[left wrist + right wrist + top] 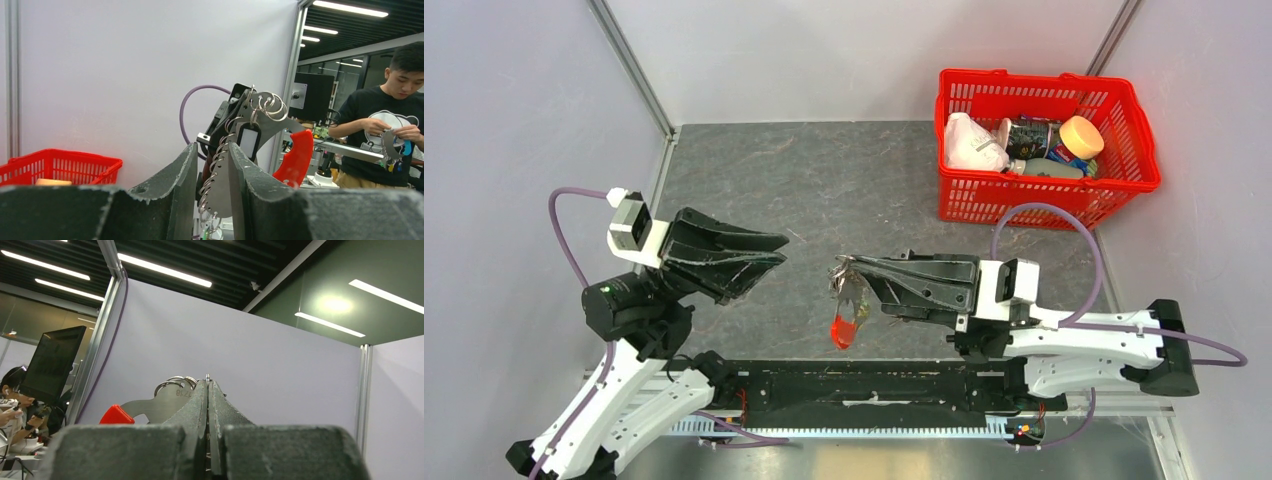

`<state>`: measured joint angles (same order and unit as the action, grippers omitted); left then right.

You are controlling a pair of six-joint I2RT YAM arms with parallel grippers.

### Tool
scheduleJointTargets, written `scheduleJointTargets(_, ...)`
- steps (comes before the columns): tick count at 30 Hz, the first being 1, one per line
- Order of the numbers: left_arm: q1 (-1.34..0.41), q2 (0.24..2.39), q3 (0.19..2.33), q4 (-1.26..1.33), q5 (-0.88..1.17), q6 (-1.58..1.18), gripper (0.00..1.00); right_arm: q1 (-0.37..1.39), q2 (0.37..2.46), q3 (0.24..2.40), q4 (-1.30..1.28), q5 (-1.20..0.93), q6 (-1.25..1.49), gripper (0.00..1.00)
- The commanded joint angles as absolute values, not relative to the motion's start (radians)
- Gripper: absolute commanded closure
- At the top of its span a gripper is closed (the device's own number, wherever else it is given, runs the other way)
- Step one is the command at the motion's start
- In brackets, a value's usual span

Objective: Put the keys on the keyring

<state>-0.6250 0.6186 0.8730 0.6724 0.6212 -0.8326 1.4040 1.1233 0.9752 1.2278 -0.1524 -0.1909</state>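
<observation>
My right gripper (842, 268) is shut on the keyring (849, 305) and holds it above the table. The keyring is a curved metal plate with several small wire rings and a red end (843, 331) that hangs down. In the right wrist view the plate (165, 402) sticks out left of the shut right gripper (208, 382), with a thin ring pinched at the tips. My left gripper (782, 250) is open and empty, a short way left of the keyring. In the left wrist view the plate (220, 185) shows beyond my left gripper (212, 147). A green speck (206, 234) hangs at its bottom; no key shows clearly.
A red basket (1114, 185) with bottles and a white bag stands at the back right. White walls close in the grey mat (804, 180) on three sides. A black rail (864, 385) runs along the near edge between the arm bases.
</observation>
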Motion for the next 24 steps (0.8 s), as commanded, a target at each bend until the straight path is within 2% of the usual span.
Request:
scheduleJointTargets(1, -0.627, 0.67, 0.943, 0.724, 0.641, -0.836, 0.65, 1.405, 1.145, 0.985, 1.396, -0.144, -0.196, 1.0)
scheduleJointTargets(7, -0.627, 0.677, 0.969, 0.721, 0.663, -0.813, 0.65, 1.405, 1.114, 0.979, 1.361, -0.123, -0.199, 1.0)
scheduleJointTargets(10, -0.627, 0.665, 0.973, 0.701, 0.663, -0.801, 0.65, 1.405, 1.066, 1.02, 1.128, -0.231, -0.209, 1.0)
scheduleJointTargets(14, -0.627, 0.659, 0.974, 0.684, 0.655, -0.791, 0.65, 1.405, 1.055, 0.942, 1.336, 0.014, -0.229, 1.0)
scheduleJointTargets(17, -0.627, 0.678, 0.978, 0.702, 0.661, -0.805, 0.65, 1.405, 1.035, 0.951, 1.263, -0.101, -0.188, 1.0)
scheduleJointTargets(20, -0.627, 0.697, 0.975, 0.741, 0.66, -0.829, 0.65, 1.405, 1.065, 0.945, 1.365, -0.039, -0.171, 1.0)
scheduleJointTargets(24, -0.627, 0.729, 0.987, 0.777, 0.668, -0.843, 0.65, 1.405, 1.082, 0.977, 1.32, -0.088, -0.138, 1.0)
